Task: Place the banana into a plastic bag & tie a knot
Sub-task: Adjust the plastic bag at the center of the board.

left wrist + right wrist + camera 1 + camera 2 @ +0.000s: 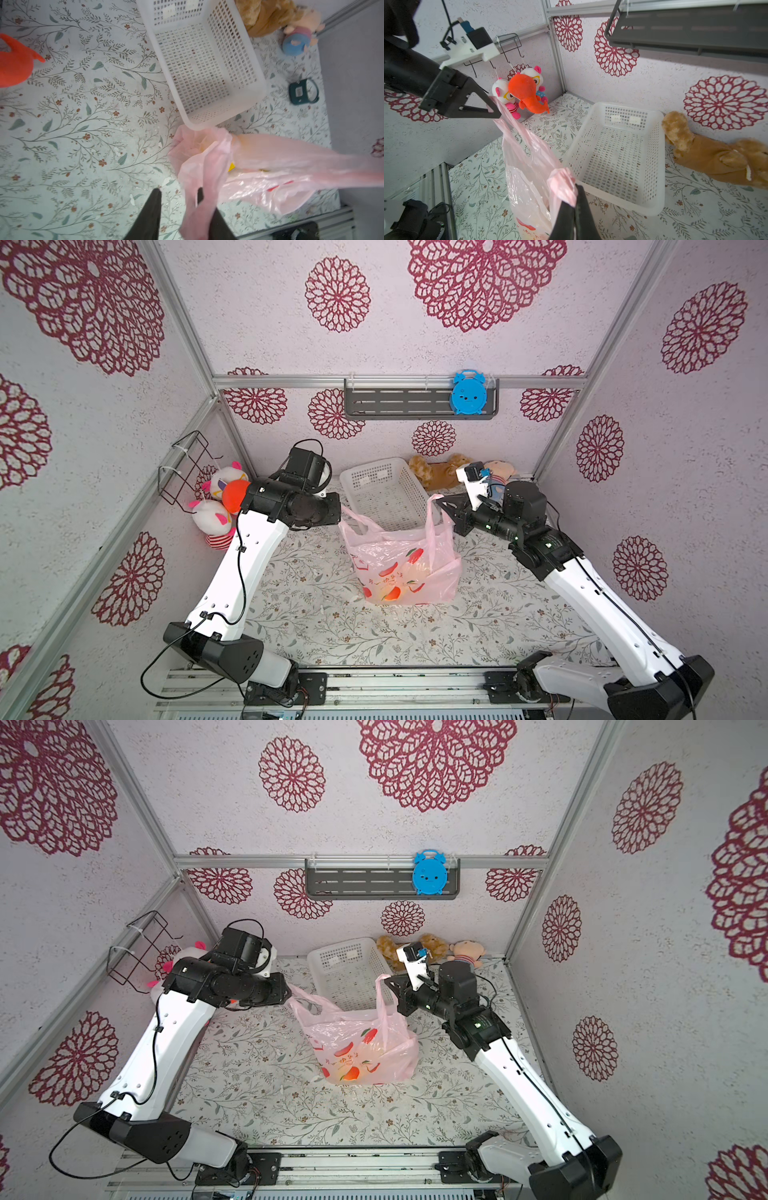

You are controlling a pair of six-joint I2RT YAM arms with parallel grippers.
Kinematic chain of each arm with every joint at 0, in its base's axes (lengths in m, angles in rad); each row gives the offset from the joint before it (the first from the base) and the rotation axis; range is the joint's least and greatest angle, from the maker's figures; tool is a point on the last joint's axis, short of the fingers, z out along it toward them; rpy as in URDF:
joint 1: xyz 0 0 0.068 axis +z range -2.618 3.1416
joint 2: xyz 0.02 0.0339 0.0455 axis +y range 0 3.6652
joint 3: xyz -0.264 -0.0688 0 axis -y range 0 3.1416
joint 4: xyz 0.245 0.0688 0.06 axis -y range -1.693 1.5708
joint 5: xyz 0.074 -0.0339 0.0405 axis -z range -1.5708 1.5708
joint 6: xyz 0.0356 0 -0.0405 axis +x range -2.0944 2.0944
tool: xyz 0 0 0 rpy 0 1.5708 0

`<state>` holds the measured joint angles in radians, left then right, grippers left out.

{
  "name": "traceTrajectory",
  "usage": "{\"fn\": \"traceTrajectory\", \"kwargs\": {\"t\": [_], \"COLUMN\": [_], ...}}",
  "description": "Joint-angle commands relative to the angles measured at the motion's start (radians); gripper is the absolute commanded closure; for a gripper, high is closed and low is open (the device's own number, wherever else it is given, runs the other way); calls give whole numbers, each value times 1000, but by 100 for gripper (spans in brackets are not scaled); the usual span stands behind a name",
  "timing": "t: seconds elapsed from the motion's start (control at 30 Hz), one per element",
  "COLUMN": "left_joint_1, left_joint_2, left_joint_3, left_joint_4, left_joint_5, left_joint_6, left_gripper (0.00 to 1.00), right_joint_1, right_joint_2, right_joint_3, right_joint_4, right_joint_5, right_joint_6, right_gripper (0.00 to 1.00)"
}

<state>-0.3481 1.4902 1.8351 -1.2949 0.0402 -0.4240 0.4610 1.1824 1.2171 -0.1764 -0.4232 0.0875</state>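
Observation:
The pink plastic bag (399, 568) stands on the floral cloth in both top views, its two handles pulled up and apart. Something yellow, the banana (411, 572), shows faintly through the film, and a yellow bit of it (231, 166) appears in the left wrist view. My left gripper (179, 190) is open, and the left handle (199, 209) hangs draped over one finger. It is level with the bag's far left side (340, 510). My right gripper (576, 187) is shut on the bunched right handle (562, 178), held up at the far right (438, 499). No knot is in view.
A white mesh basket (386, 493) sits just behind the bag. Brown plush toys (440, 470) lie along the back wall and more plush toys (220, 497) fill the left corner. A small dark device (303, 91) lies right of the basket. A wire rack (187, 466) hangs on the left wall.

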Motion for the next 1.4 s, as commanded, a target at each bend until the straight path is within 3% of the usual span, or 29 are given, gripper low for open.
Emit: {"fn": "traceTrajectory", "kwargs": {"t": [0.0,0.07,0.17,0.33,0.43,0.7,0.93,1.37], "left_joint_1": [-5,-6,-5,-21,-45,-146,-175,-220], "left_joint_2": [-65,-111,-181,-248,-240,-7,135,235], "left_joint_3": [-43,-88,-133,-120,-92,54,113,125], "left_joint_4": [83,138,215,282,324,398,488,591], "left_joint_5": [29,24,24,63,144,365,566,654], "left_joint_6": [29,12,-11,5,26,93,88,-32], "left_gripper": [33,19,10,3,0,1,11,19], "right_joint_1": [-60,-80,-89,-90,-91,-91,-90,-87], "right_joint_2": [-8,6,24,38,47,79,95,134], "right_joint_3": [17,19,23,33,40,63,67,74], "right_joint_4": [103,120,132,137,133,114,108,107], "right_joint_5": [-138,-172,-212,-234,-241,-290,-329,-378], "right_joint_6": [55,76,90,84,76,70,72,87], "right_gripper": [100,100,100,100,100,100,100,100]}}
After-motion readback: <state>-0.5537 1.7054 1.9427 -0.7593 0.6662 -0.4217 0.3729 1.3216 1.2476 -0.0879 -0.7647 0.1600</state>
